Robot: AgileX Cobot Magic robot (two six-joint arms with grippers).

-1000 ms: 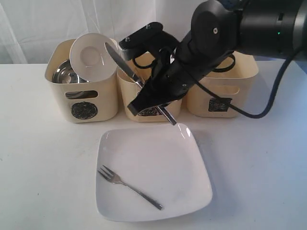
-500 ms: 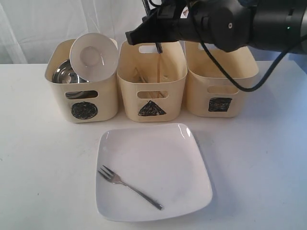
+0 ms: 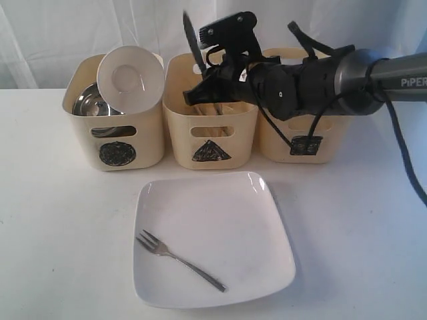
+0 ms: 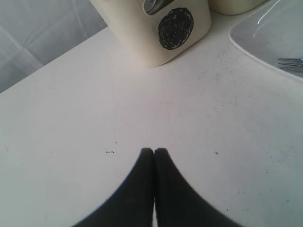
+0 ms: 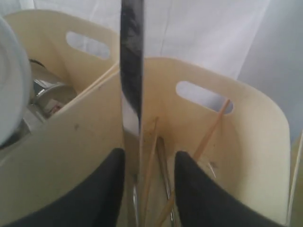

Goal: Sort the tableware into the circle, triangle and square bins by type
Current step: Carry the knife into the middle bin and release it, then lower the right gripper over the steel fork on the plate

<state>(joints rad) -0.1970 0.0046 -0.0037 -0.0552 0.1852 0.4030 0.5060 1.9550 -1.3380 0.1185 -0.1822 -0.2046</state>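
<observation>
One risk: the knife point(image 3: 189, 35), upright in the upper middle over the triangle bin point(image 3: 210, 137), seems loose between the right gripper's point(image 5: 150, 155) spread jaws; it could topple past the rim toward the circle bin point(image 3: 117, 137). Left gripper point(image 4: 154, 152), pressed together, hovers over the white table point(image 3: 67, 220); a white curtain point(image 3: 47, 33) hangs behind.

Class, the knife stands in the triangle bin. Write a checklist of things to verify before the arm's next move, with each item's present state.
1. Knife in triangle bin: ok, lower end inside, beside chopsticks.
2. Right gripper released: ok, jaws apart around the blade.
3. Left gripper out of the way: ok, shut above the table.
4. Fork sorted: not ok, lies on white square plate.
5. Square bin contents: cannot tell.
</observation>
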